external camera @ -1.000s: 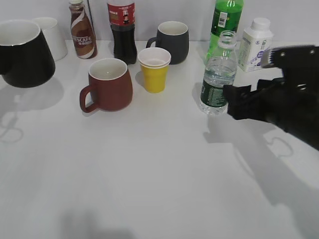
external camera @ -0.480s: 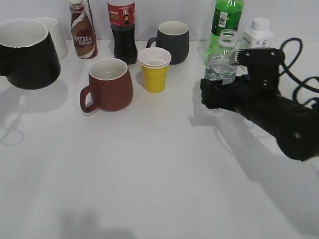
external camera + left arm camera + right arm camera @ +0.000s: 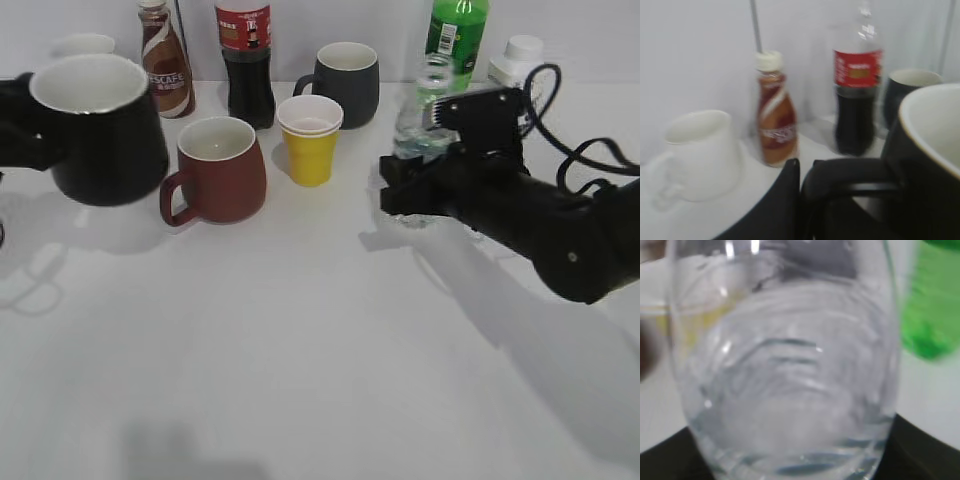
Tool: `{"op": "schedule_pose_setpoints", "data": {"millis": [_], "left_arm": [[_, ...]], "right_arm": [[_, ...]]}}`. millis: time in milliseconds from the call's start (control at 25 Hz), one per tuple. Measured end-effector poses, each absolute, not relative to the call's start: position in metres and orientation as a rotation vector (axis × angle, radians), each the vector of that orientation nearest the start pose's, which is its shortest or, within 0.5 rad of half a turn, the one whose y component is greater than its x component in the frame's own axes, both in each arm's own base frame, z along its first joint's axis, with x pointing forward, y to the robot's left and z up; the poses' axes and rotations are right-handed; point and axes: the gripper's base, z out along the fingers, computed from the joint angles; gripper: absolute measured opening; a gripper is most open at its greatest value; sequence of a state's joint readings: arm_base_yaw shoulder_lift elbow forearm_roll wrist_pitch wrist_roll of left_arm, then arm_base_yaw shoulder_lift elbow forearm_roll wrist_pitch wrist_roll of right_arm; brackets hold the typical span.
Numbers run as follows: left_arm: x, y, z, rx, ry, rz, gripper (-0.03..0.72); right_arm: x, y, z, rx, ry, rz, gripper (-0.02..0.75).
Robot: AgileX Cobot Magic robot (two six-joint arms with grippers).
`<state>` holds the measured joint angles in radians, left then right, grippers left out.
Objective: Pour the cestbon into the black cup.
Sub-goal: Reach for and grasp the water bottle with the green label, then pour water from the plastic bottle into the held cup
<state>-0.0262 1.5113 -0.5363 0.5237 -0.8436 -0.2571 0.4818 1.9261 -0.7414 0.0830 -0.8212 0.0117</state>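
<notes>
Right gripper (image 3: pixel 405 190): it is clenched around the cestbon (image 3: pixel 420 105), low on the bottle body, where the label band is hidden behind the black fingers.
Cestbon: it stands upright, without cap, at the back right of the white table (image 3: pixel 300 350), just in front of the green soda bottle (image 3: pixel 457 35). In the right wrist view the clear ridged body (image 3: pixel 785 375) fills almost the whole frame, with water inside.
Left gripper (image 3: pixel 800 200): it grasps the black cup (image 3: pixel 105 130) by its loop handle (image 3: pixel 850 180); the dark fingers are closed on the handle in the left wrist view.
Black cup: it is at the far left, upright, the white inside visible. It seems lifted above the table, with a shadow under it. It is well apart from the cestbon.
Between them: a brown mug (image 3: pixel 215 170) just beside the black cup, then a yellow paper cup (image 3: pixel 310 140).
Back row: a coffee bottle (image 3: pixel 165 60), a cola bottle (image 3: pixel 245 60), a dark grey mug (image 3: pixel 345 80), a white bottle (image 3: pixel 520 55).
Behind the black cup: a white mug (image 3: pixel 700 155).
</notes>
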Motion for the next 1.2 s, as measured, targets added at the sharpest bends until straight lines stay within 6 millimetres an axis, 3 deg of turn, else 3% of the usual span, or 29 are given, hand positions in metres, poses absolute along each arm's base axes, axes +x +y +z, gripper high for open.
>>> {"op": "schedule_pose_setpoints", "data": {"millis": [200, 320, 520, 680, 880, 1200], "left_arm": [[0.264, -0.085, 0.222, 0.542, 1.664, -0.343, 0.037], [0.252, -0.116, 0.220, 0.595, 1.682, -0.427, 0.037], [0.236, -0.148, 0.218, 0.650, 1.701, -0.517, 0.037], [0.233, -0.163, 0.222, 0.702, 1.725, -0.521, 0.037], [0.234, -0.163, 0.223, 0.682, 1.739, -0.520, 0.037], [0.234, -0.164, 0.223, 0.697, 1.736, -0.519, 0.037]], "right_arm": [[0.305, 0.176, 0.179, -0.748, 1.703, 0.323, 0.452], [0.303, 0.180, 0.210, -0.897, 1.592, 0.250, 0.452], [0.305, 0.183, 0.247, -1.102, 1.432, 0.085, 0.452], [0.305, 0.189, 0.255, -1.275, 1.306, -0.020, 0.452], [0.298, 0.202, 0.255, -1.460, 1.139, -0.154, 0.452], [0.298, 0.203, 0.254, -1.593, 0.981, -0.345, 0.452]]}}
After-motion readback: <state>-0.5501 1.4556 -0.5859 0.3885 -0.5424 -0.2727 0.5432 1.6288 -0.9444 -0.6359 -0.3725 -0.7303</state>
